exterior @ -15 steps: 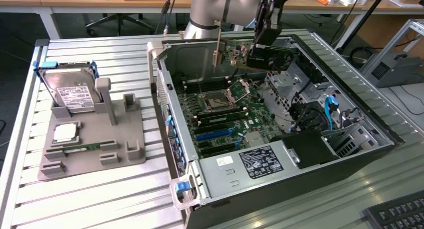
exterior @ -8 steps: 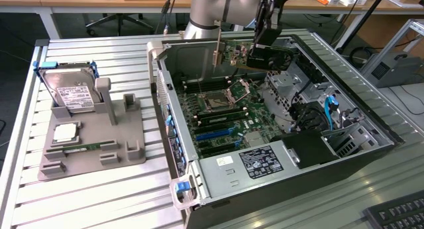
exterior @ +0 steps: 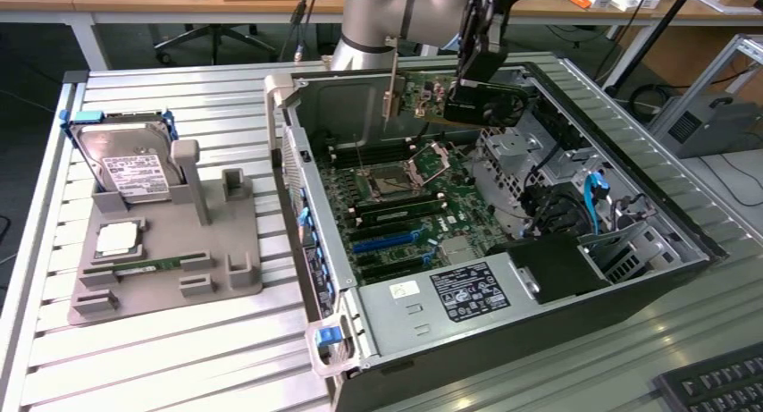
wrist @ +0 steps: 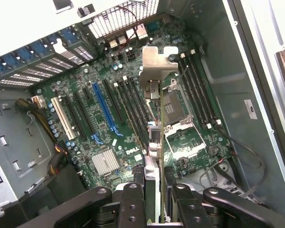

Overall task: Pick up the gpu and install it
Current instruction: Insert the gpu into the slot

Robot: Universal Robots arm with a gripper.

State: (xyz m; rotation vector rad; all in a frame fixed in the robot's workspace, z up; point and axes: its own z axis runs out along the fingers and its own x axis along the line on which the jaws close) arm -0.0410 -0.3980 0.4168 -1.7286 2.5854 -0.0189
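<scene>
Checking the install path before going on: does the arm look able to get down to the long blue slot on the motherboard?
Probably yes. The case lies open, the end effector holds the gpu above the board, and nothing stands over the blue slot; cables lie off to the sides.

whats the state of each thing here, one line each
computer case: lying flat, side open
gpu: held above the computer case, not seated
gripper: shut on the gpu
hard drive: upright in the grey holder
memory stick: standing on its long edge in the grey holder
blue slot: empty
</scene>
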